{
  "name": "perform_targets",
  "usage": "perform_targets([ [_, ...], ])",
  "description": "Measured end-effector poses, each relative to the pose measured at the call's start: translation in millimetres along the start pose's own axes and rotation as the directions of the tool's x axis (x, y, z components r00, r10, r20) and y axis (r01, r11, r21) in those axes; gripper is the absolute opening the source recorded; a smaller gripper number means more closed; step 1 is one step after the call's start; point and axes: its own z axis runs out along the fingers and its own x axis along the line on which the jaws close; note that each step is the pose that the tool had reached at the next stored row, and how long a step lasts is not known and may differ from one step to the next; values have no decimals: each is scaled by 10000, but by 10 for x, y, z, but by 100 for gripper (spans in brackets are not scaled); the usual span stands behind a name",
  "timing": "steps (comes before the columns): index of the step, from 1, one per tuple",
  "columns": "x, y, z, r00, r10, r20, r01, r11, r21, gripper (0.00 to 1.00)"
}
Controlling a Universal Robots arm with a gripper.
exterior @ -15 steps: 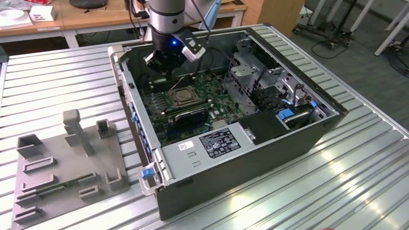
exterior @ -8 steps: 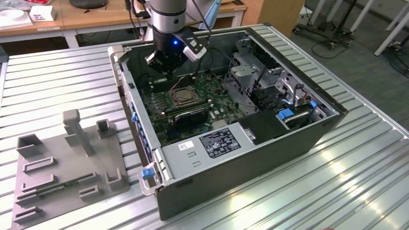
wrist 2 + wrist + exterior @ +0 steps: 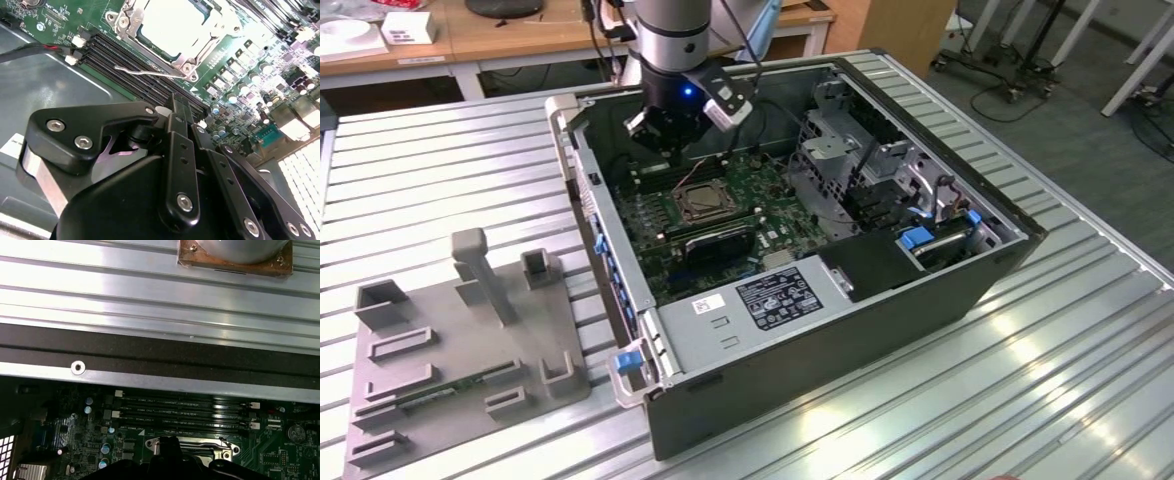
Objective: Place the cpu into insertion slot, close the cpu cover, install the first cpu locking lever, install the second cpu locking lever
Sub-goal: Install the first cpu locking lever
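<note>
So here's where I'm at. My gripper (image 3: 181, 107) is pinched down narrow with nothing I can see between the tips. It's hovering low over the memory slots (image 3: 115, 55) just beside the insertion slot (image 3: 700, 203). I'd guess narrow is the point: a slim tip fits among the parts here and can nudge a thin wire.

Between me and the insertion slot lies a locking lever (image 3: 140, 72), a bent silver wire along the slot's near edge. It looks loose rather than hooked down, but I can't swear to it.

In the slot itself sits the cpu (image 3: 170, 22), pale top up, flat and square to the rim. The cpu cover (image 3: 155, 52) looks lowered around it, framing the chip, so I'd call the placing done and the cover closed. Can't tell about the lever on the slot's far side.

Around the slot is the green motherboard (image 3: 50, 15), flat in the open computer case (image 3: 854, 330), which lies on its side, presumably so I can reach straight down. Well away from the slot, a grey parts fixture (image 3: 467, 330) sits on the ribbed metal table (image 3: 454, 160).
</note>
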Motion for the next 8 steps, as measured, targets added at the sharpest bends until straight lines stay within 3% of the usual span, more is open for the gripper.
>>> perform_targets([
  [8, -35, -11, 51, 10000, 1, 2, -1, 10000, -20, 11],
])
